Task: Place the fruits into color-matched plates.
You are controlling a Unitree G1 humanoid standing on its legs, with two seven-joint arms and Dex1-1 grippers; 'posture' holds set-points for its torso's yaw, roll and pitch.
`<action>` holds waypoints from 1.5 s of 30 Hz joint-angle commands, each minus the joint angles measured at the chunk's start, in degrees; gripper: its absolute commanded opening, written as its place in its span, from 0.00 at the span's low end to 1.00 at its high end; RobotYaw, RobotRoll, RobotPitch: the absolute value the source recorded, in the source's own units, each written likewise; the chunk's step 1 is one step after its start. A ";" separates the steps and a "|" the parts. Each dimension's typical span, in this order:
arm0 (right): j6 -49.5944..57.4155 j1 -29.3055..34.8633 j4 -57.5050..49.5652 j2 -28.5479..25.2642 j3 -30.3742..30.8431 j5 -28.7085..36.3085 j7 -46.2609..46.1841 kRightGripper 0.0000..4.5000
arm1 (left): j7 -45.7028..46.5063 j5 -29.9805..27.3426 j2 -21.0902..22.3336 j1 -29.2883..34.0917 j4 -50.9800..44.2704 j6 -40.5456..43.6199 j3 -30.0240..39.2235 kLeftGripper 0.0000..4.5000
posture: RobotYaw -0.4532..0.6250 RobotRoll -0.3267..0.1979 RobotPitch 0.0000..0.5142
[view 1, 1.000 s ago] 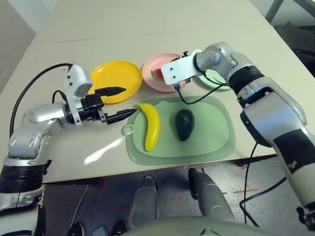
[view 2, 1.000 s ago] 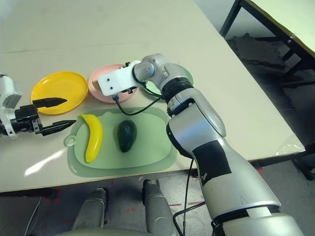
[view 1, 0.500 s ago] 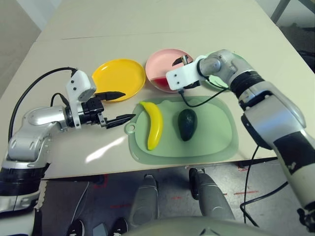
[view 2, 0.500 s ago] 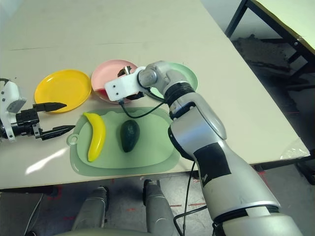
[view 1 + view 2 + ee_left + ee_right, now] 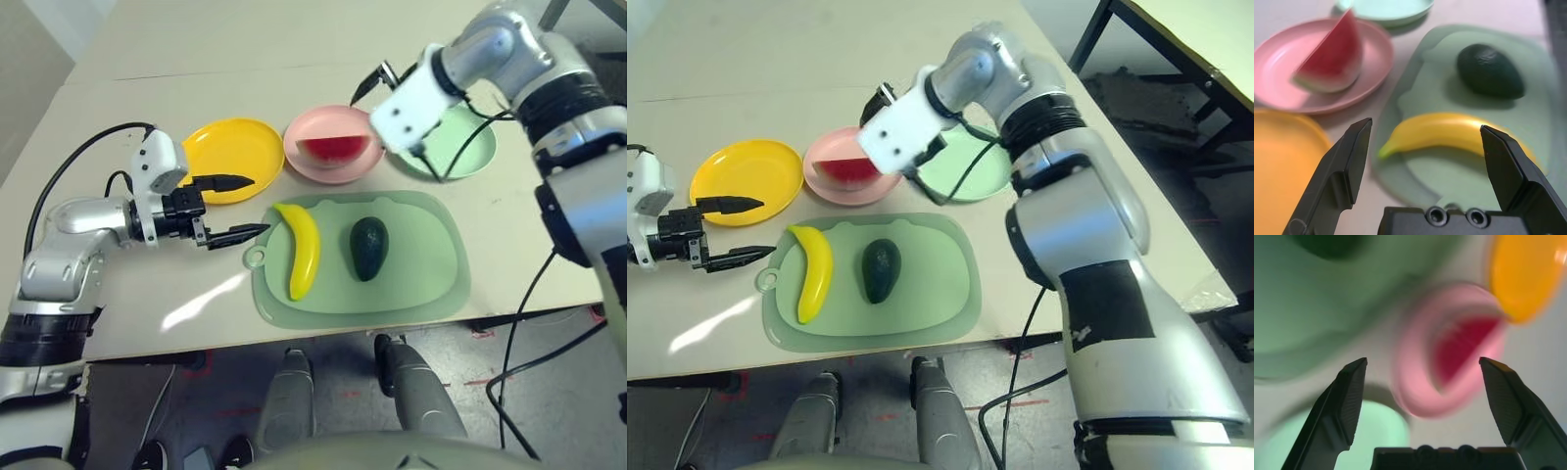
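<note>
Mat (image 5: 421,264) nearest, holding banana (image 5: 301,249) and avocado (image 5: 368,248). Left gripper (image 5: 235,208) beside banana, fingers spread, empty. Farther: yellow plate (image 5: 232,157) bare, watermelon (image 5: 333,149) on pink plate (image 5: 333,172), right gripper (image 5: 880,100) raised over plates, fingers apart, empty; green plate (image 5: 468,157) bare.

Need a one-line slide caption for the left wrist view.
Open left pincer frames the banana on the mat, avocado beyond, watermelon wedge on the pink plate.

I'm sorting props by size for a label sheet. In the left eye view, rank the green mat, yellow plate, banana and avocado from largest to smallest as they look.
1. green mat
2. yellow plate
3. banana
4. avocado

The plate lies farther from the camera, so it may look smaller than it is.
</note>
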 commanded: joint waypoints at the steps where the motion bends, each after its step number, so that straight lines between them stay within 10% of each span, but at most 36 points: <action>1: 6.74 3.72 -15.89 -3.53 3.07 7.00 2.58 1.00 | -3.64 0.25 0.46 0.51 0.65 -2.57 -0.81 1.00 | 0.35 0.62 0.38; 12: 14.93 9.97 -30.02 -4.06 2.73 6.00 2.49 1.00 | -9.71 -0.14 0.75 -0.03 0.77 -4.66 -2.09 1.00 | 0.35 0.62 0.39; 45: 19.60 13.71 -25.63 3.89 4.20 -0.14 1.88 1.00 | -7.69 -0.05 1.22 1.63 -1.15 -4.16 -1.49 1.00 | 0.38 0.62 0.42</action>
